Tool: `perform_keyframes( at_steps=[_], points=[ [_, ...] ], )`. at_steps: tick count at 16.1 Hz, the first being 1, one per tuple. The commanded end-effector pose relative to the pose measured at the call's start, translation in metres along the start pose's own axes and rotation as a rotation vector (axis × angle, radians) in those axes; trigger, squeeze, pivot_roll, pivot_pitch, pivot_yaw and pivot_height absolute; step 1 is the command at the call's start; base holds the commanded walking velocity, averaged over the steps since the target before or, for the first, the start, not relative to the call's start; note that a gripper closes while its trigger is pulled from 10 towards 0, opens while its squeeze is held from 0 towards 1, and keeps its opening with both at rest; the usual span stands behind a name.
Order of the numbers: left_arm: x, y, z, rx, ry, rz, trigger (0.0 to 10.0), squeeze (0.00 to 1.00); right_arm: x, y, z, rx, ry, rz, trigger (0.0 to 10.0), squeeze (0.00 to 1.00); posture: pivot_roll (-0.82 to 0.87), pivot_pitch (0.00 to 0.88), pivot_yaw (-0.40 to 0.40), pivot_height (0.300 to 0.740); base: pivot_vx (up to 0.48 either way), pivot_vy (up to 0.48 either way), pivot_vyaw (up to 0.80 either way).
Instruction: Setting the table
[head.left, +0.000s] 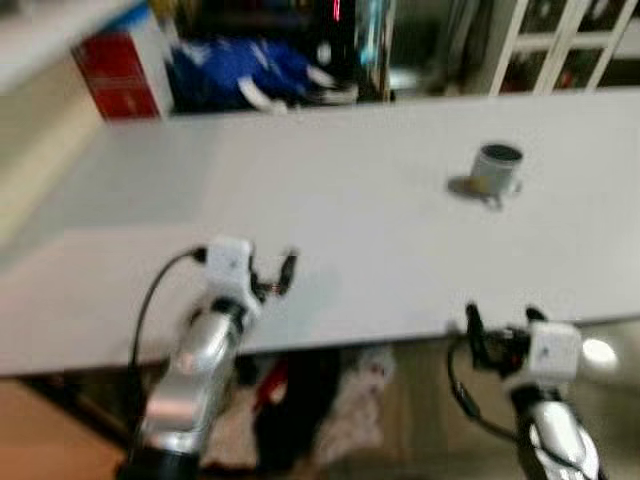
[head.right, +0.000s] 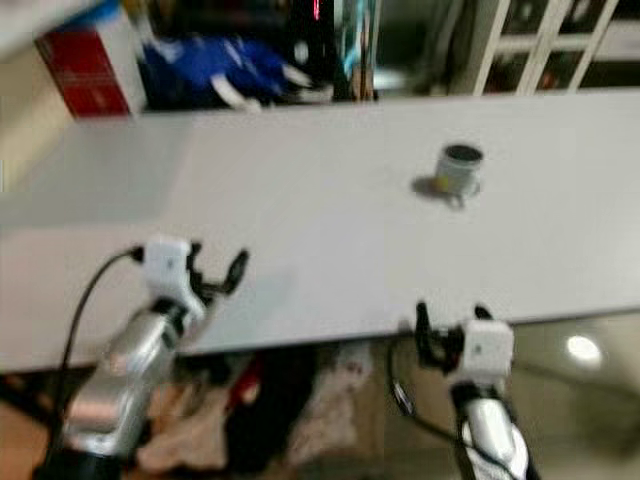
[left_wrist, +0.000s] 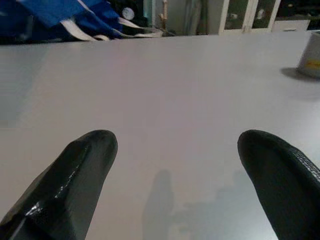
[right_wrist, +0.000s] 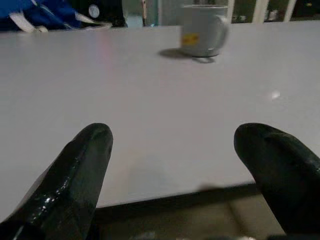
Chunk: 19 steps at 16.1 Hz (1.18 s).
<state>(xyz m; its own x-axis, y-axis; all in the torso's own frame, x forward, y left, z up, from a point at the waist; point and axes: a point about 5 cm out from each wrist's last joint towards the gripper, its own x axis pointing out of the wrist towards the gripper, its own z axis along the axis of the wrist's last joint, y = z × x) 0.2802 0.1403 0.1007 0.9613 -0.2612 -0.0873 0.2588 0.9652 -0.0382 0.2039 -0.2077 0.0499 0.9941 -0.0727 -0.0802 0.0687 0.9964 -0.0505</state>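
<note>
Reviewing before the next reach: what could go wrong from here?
1. The mug stands well beyond both tools. The right tool hovers at the table near edge, so the reach is long and could clip that edge.
2. The mug's handle faces sideways in the right wrist view; a poorly aligned approach might nudge it instead of grasping.
3. The eye views are blurred, so judging where the mug is may be unreliable.

Two silver arms, lower left and lower right, end in white wrist blocks; each tool, the left tool (head.left: 272, 272) and the right tool (head.left: 500, 325), has two black fingers, black cables trailing.
</note>
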Motion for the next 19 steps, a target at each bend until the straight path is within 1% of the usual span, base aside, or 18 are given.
perform_keyframes(
  at_steps=[1, 3, 6, 9, 10, 11, 12, 13, 15, 16, 17, 19],
  points=[
    [-0.002, 0.012, -0.003, 0.000, 0.023, 0.037, 10.0, 0.00, 0.003, 0.006, 0.006, 0.007, -0.016, 0.015, 10.0, 0.00, -0.07, 0.000, 0.035, 0.727, 0.000, 0.480, 0.00],
    [-0.001, 0.012, -0.001, 0.000, 0.020, 0.041, 10.0, 0.00, 0.004, 0.006, 0.005, 0.007, -0.010, 0.020, 10.0, 0.00, -0.07, 0.000, 0.033, 0.727, 0.000, 0.480, -0.80],
    [-0.002, 0.008, -0.002, -0.009, 0.018, 0.040, 10.0, 0.00, 0.007, 0.006, 0.004, 0.006, -0.012, 0.021, 10.0, 0.00, -0.06, 0.000, 0.028, 0.727, 0.000, 0.480, 0.00],
    [-0.003, 0.006, 0.000, 0.008, 0.009, 0.048, 10.0, 0.00, 0.011, 0.007, 0.002, 0.004, -0.006, 0.034, 10.0, 0.00, -0.05, 0.000, 0.024, 0.727, 0.000, 0.480, 0.00],
    [-0.003, 0.006, 0.002, 0.017, -0.001, 0.051, 10.0, 0.00, 0.015, 0.006, 0.008, 0.006, -0.040, 0.035, 10.0, 0.00, -0.04, 0.000, 0.025, 0.727, 0.000, 0.480, 0.00],
    [-0.003, 0.009, 0.002, 0.008, 0.001, 0.060, 10.0, 0.00, 0.021, 0.005, 0.017, 0.000, -0.078, 0.041, 10.0, 0.00, -0.04, 0.000, 0.025, 0.727, 0.000, 0.480, 0.00],
    [-0.002, 0.011, 0.002, 0.007, -0.003, 0.065, 10.0, 0.00, 0.033, 0.002, 0.028, -0.020, -0.119, 0.034, 10.0, 0.00, -0.05, 0.000, 0.024, 0.727, 0.000, 0.480, 0.00],
    [-0.001, 0.012, 0.004, 0.010, -0.009, 0.062, 10.0, 0.00, 0.035, 0.000, 0.031, -0.019, -0.130, 0.025, 10.0, 0.00, -0.05, 0.000, 0.021, 0.727, 0.000, 0.480, 0.00],
    [0.001, 0.013, 0.009, 0.001, -0.026, 0.066, 10.0, 0.00, 0.036, 0.002, 0.032, -0.015, -0.135, 0.023, 10.0, 0.00, -0.05, 0.000, 0.017, 0.727, 0.000, 0.480, 0.00],
    [0.002, 0.012, 0.010, -0.013, -0.031, 0.069, 10.0, 0.00, 0.034, 0.008, 0.030, -0.007, -0.126, 0.037, 10.0, 0.00, -0.05, 0.000, 0.010, 0.727, 0.000, 0.480, 0.00],
    [0.000, 0.006, 0.009, -0.022, -0.032, 0.060, 10.0, 0.00, 0.030, 0.013, 0.025, -0.005, -0.105, 0.055, 10.0, 0.00, -0.05, 0.000, 0.008, 0.727, 0.000, 0.480, 0.00],
    [0.000, 0.003, 0.008, -0.020, -0.032, 0.056, 10.0, 0.00, 0.029, 0.014, 0.022, -0.004, -0.097, 0.061, 10.0, 0.00, -0.05, 0.000, 0.007, 0.727, 0.000, 0.480, 0.00]
  ],
)
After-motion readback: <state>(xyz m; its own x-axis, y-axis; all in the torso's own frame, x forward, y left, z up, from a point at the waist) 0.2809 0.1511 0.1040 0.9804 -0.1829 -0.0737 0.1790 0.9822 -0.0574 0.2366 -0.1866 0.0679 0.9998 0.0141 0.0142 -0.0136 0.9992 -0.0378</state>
